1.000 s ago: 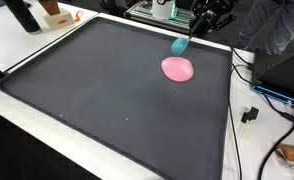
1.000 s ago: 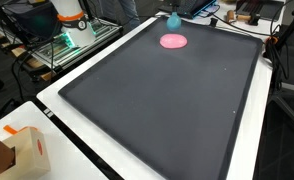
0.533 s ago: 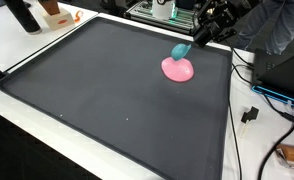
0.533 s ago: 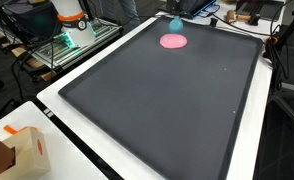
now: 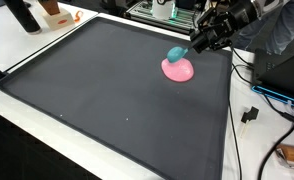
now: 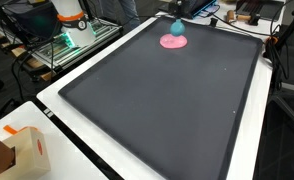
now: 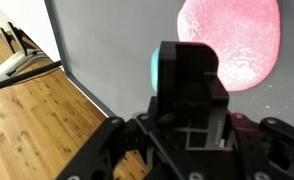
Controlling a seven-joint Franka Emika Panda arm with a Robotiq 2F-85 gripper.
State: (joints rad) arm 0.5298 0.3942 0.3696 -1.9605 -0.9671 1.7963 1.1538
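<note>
So the teal piece (image 5: 175, 54) is held pinched in the gripper (image 5: 189, 46), fingers about half open. The pink disc (image 5: 179, 70) is seen just below, slightly ahead, on the black mat (image 5: 107, 95).

In an exterior view: high, angled down over near corner of black mat (image 5: 107, 95), facing far edge; pink disc (image 5: 179, 69) at mid-range, cardboard box (image 5: 55, 12) far left.

In an exterior view: set back beside same box (image 6: 22, 150), facing along mat; disc (image 6: 173, 41) small and far.

Wrist view: close, looking down past gripper (image 7: 185, 62).

Shared by all: disc, teal piece (image 5: 175, 53), mat.
</note>
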